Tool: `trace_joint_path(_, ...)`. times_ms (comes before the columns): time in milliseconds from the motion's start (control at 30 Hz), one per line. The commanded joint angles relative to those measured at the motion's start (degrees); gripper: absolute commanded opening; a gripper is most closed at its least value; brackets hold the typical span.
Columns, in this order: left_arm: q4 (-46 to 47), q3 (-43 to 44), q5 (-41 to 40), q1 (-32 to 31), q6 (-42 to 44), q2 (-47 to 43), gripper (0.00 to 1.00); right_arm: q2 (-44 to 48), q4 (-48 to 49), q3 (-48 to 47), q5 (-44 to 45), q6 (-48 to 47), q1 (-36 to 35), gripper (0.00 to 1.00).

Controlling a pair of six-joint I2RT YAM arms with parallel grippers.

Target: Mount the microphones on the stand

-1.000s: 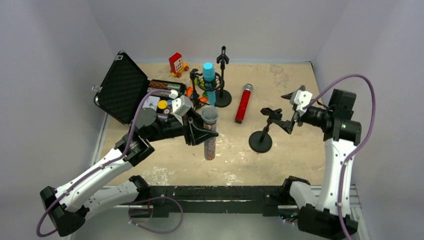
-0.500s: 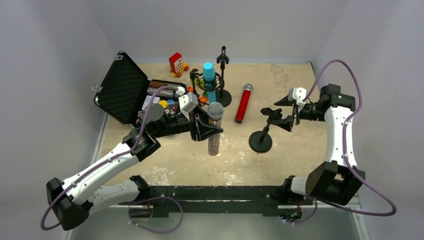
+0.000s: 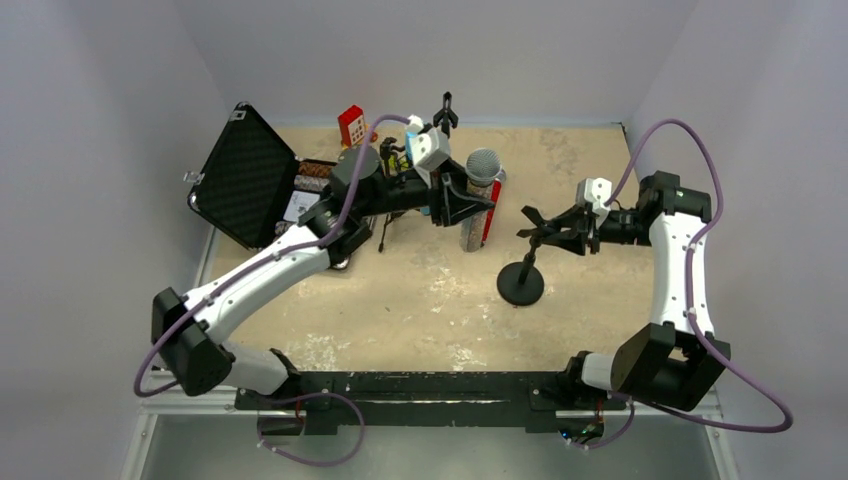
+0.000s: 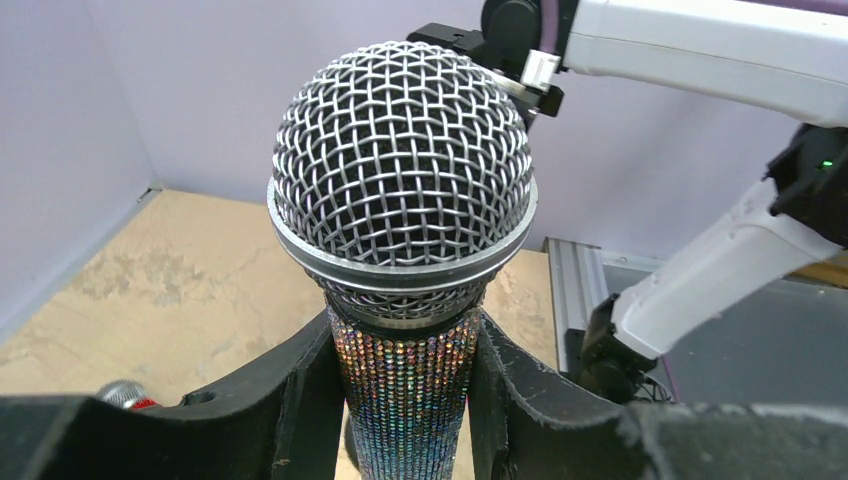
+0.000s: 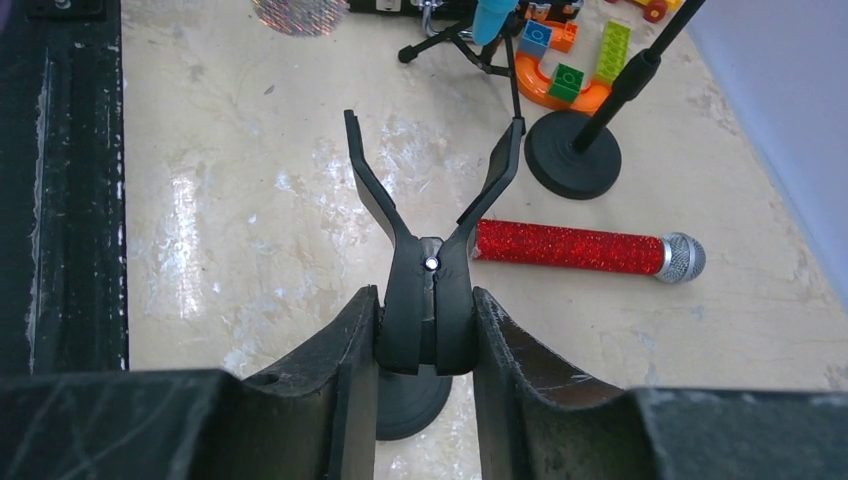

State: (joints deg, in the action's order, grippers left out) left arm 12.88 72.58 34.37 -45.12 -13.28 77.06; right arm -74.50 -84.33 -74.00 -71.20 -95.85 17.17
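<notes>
Sandy beige tabletop [image 3: 420,300] is crowded along the far side. We see an open black case [image 3: 245,175] and a red toy block [image 3: 351,125]. An orange curved brick track [image 5: 560,88] lies beside the round base of the tall black stand [image 3: 446,110]. The cyan-blue microphone [image 5: 492,16] just peeks in at the top edge of the right wrist view, and from above the left arm covers it. The red glitter microphone [image 5: 575,248] lies flat on the table beyond the black spring clip [image 5: 432,235]. From above, the carried mic hides most of it.

Now the change: since half a second ago the left arm has swung from mid-table toward the far side and to the right, taking its load along. The right arm has hardly moved, yet the clip's prongs now gape in a wide V.

And the mic itself: the left gripper [image 3: 462,207] is clamped on the silvery-pink glitter microphone [image 4: 405,390]. Its fingers [image 4: 300,400] press the sparkly handle from both sides. We see the mic roughly upright in the air, silver mesh head on top, near the clip but apart from it. The right gripper [image 3: 575,228] squeezes the clip's tail, atop the short black stand with a round base [image 3: 522,285].
</notes>
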Motion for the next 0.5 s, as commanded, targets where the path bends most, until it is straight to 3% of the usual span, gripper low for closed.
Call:
trace_joint_path(0,4.00,8.39,3.30,-0.56,5.19,6.95,0.00,1.25,-0.74,-0.71,-1.59,-0.57,0.07,0.07)
trace_joint_path(467,3.44,21.60,3.02,-5.97,8.06,22.08,0.00,1.67,-0.70,0.47,-3.89,0.65,-0.02,0.04)
